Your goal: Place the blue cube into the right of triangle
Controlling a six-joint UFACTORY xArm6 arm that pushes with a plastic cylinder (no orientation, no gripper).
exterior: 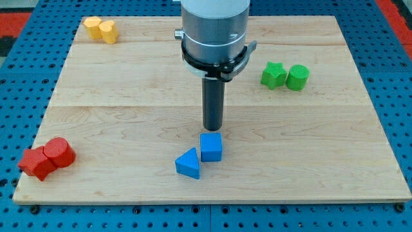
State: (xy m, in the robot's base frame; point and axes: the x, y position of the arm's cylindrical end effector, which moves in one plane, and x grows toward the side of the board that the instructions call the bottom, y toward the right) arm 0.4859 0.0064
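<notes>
The blue cube sits on the wooden board near the view's bottom centre. The blue triangle lies just to its lower left, touching or almost touching it. My tip stands directly above the cube's top edge in the view, a small gap away from it. The rod hangs from the grey arm body at the view's top centre.
Two yellow blocks lie at the view's top left. Two green blocks lie at the right. Two red blocks lie at the bottom left near the board's edge. A blue pegboard surrounds the board.
</notes>
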